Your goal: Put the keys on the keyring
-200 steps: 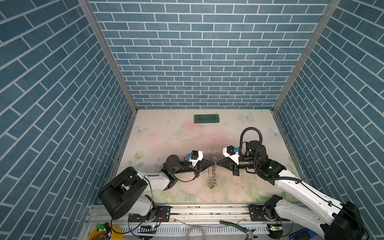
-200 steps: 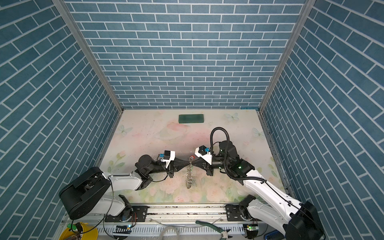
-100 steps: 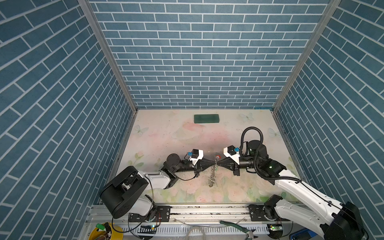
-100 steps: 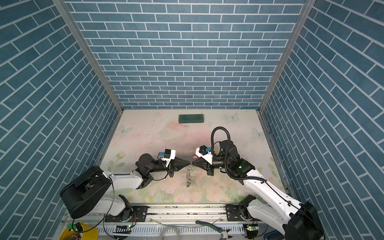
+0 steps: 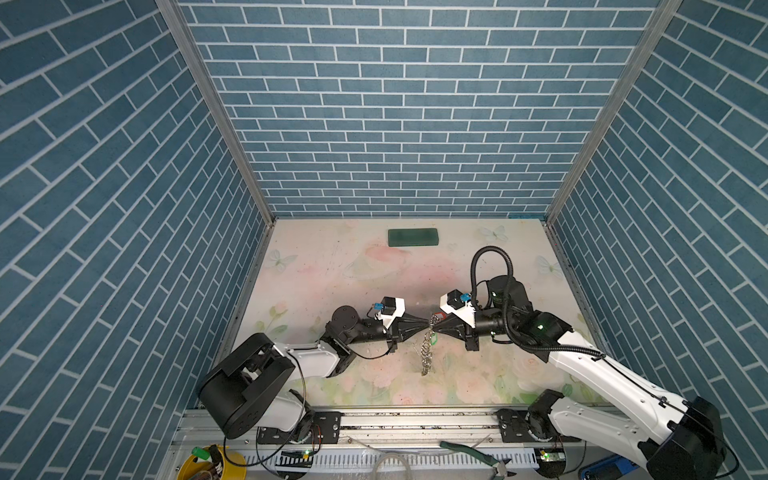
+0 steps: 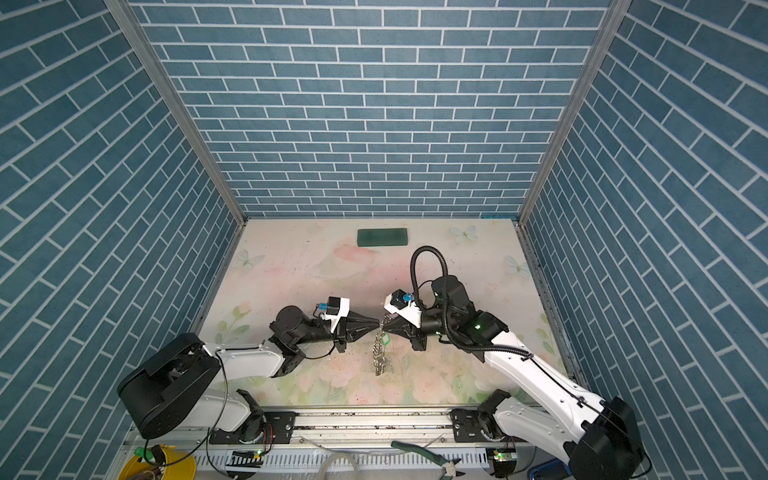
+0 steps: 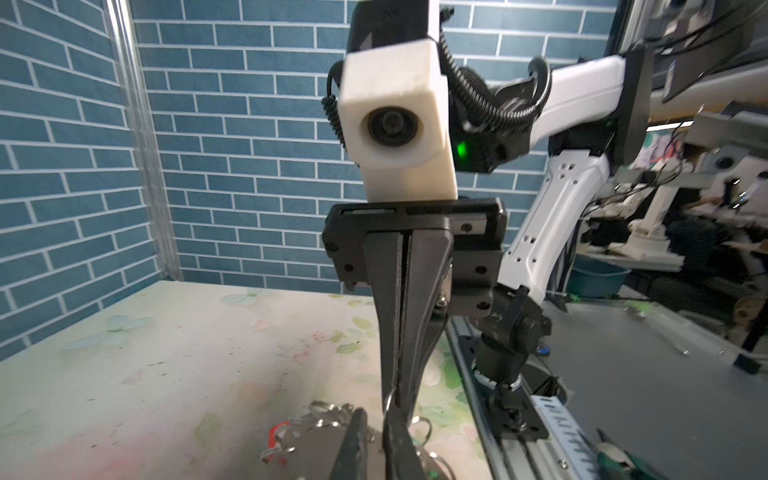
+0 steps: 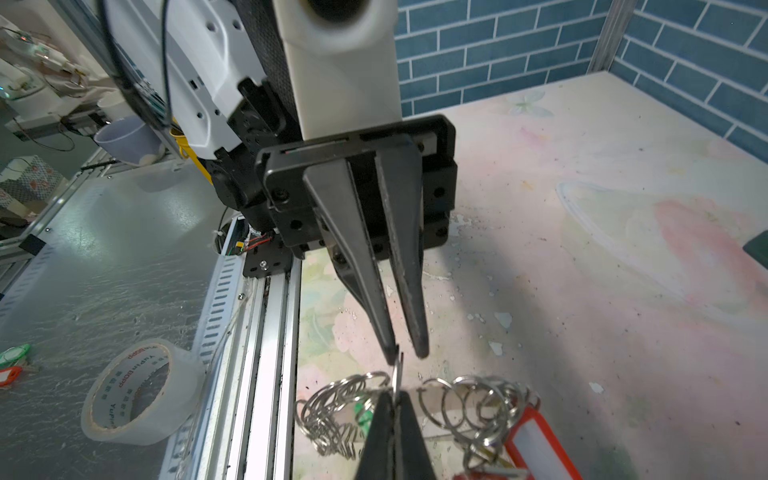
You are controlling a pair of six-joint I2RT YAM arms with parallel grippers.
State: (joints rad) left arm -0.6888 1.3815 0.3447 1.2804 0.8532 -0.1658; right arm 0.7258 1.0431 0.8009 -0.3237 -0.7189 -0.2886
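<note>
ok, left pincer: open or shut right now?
Open, slightly. The right wrist view shows a clear gap between the tips of the left pincer; the right pincer alone is clamped on the keyring.

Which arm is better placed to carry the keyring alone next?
Right. The right gripper is shut on the keyring; the left gripper faces it with jaws apart, so it likely grips nothing.

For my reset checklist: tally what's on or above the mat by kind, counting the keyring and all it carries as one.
2 grippers: left gripper, right gripper
1 keyring
1 block
Total: 4
</note>
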